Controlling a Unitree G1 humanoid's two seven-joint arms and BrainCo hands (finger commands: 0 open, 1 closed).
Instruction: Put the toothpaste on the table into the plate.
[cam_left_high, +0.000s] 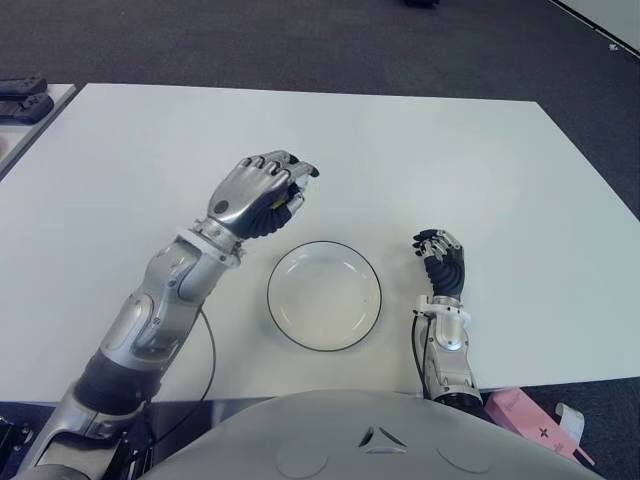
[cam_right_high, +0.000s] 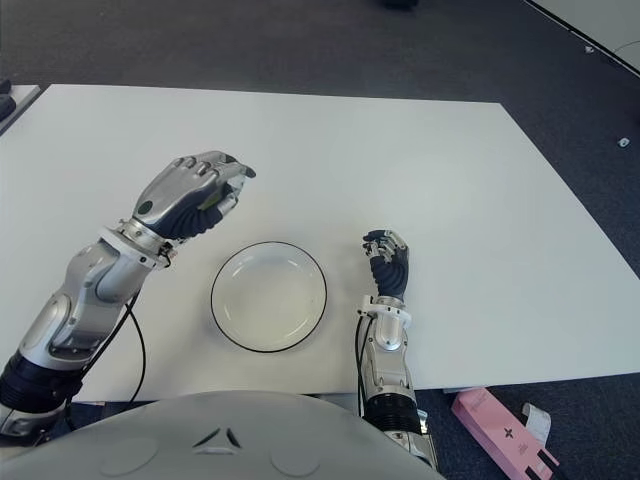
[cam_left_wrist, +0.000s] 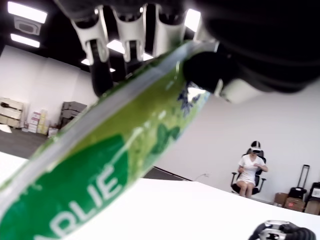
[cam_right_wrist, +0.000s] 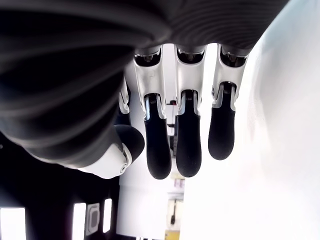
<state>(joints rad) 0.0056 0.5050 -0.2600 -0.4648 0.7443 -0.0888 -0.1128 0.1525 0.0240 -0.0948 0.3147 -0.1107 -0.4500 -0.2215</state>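
A white table (cam_left_high: 450, 150) carries one round white plate (cam_left_high: 323, 295) with a dark rim, lying near the table's front edge, about midway along it. The plate holds nothing.

There is one tube of toothpaste (cam_left_wrist: 115, 155), green and white, and it is off the table, gripped in the left hand (cam_left_high: 262, 195). That hand is raised above the table, just behind the plate and toward its left side, with the fingers curled tightly around the tube. In the eye views only a sliver of green shows between the fingers. In the left wrist view the tube fills much of the frame, and large white letters on a dark green patch read "ARLIE"; the start of the word is cut off.

The right hand (cam_left_high: 440, 258) shows to the right of the plate, near the front edge, well apart from the left hand. Its fingers (cam_right_wrist: 187, 145) hang loosely bent and hold nothing.

The rest of the table is bare white, with wide open room behind the hands toward the far edge and out to the right edge. Just off the front edge, to the right of the right arm, on the dark floor, lies one pink box (cam_right_high: 500, 430). In the left wrist view, one person (cam_left_wrist: 248, 170) sits on a chair far across the room.
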